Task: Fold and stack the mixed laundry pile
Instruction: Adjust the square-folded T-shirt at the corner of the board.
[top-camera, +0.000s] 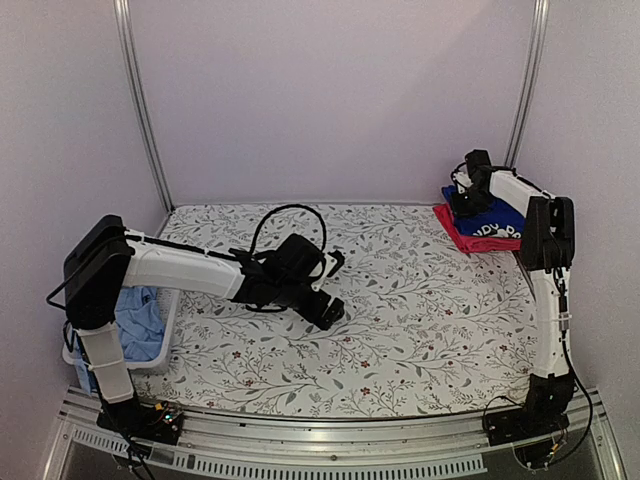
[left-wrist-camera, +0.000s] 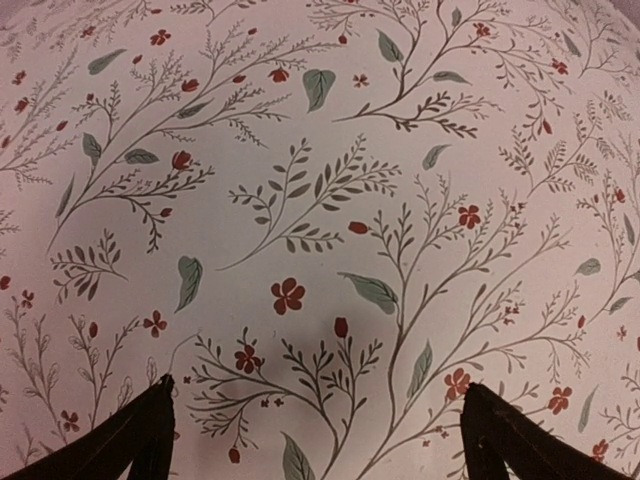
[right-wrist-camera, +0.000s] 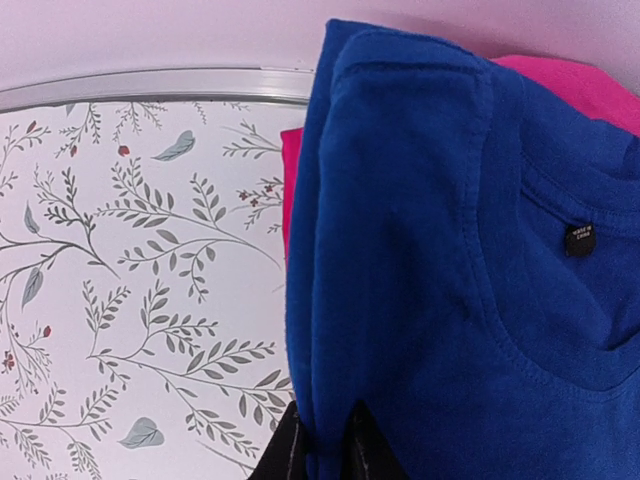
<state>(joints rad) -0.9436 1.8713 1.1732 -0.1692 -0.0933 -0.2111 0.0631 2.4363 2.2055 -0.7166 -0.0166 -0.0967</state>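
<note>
A folded royal-blue shirt (top-camera: 495, 222) with white print lies on a red-pink garment (top-camera: 462, 236) at the table's far right corner. My right gripper (top-camera: 463, 196) is at the stack's left edge. In the right wrist view it (right-wrist-camera: 328, 408) is opening around a fold of the blue shirt (right-wrist-camera: 430, 250), with the pink cloth (right-wrist-camera: 570, 80) showing underneath. A light-blue shirt (top-camera: 140, 325) sits in the white basket (top-camera: 168, 335) at the near left. My left gripper (top-camera: 325, 302) hangs over mid-table, open (left-wrist-camera: 317, 385), with only the floral cover between its fingers.
The floral table cover (top-camera: 400, 310) spans the table. A metal rail (right-wrist-camera: 150, 85) runs along the far edge, close behind the stack. The basket hangs at the table's left edge beside the left arm's base.
</note>
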